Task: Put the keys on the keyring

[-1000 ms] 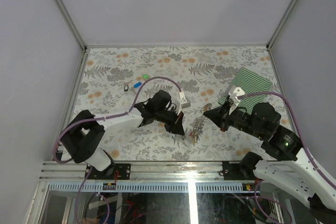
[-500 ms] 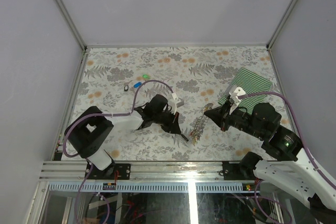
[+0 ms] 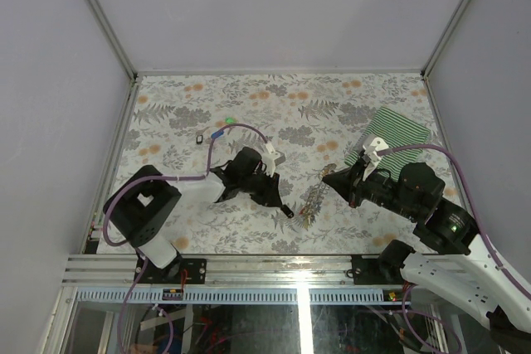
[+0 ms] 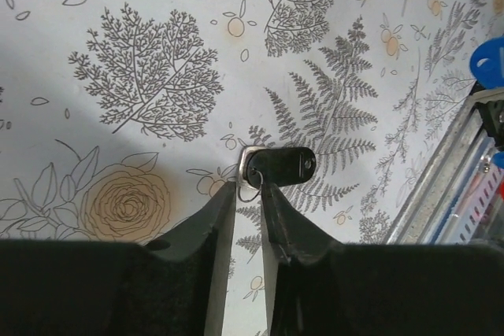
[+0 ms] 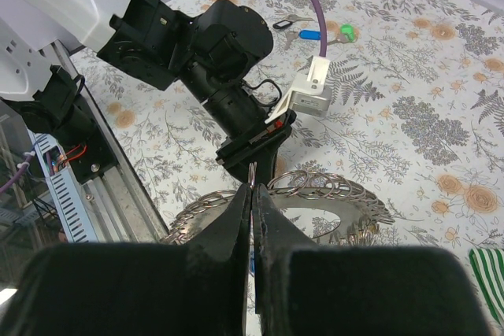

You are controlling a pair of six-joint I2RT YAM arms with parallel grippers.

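Note:
The keyring (image 3: 311, 200) (image 5: 339, 208), a big flat grey ring strung with several small wire loops, is lifted at one rim by my right gripper (image 3: 325, 176) (image 5: 253, 190), which is shut on that rim. My left gripper (image 3: 288, 210) (image 4: 250, 186) sits just left of the ring with its jaws a little apart. A black-headed key (image 4: 279, 167) lies on the table at its tips, the key's small wire loop in the gap. Further keys lie at the back left: black (image 3: 202, 138), blue (image 3: 217, 133) (image 5: 309, 35) and green (image 3: 230, 120) (image 5: 348, 34).
A green striped cloth (image 3: 397, 132) (image 5: 487, 261) lies at the back right. The aluminium rail (image 4: 453, 182) of the near table edge runs close in front of the left gripper. A blue plastic key head (image 4: 488, 60) shows at the right edge of the left wrist view.
The left gripper has come down toward the table and its jaws have parted a little around the black key's loop. The right arm and the keyring have not moved.

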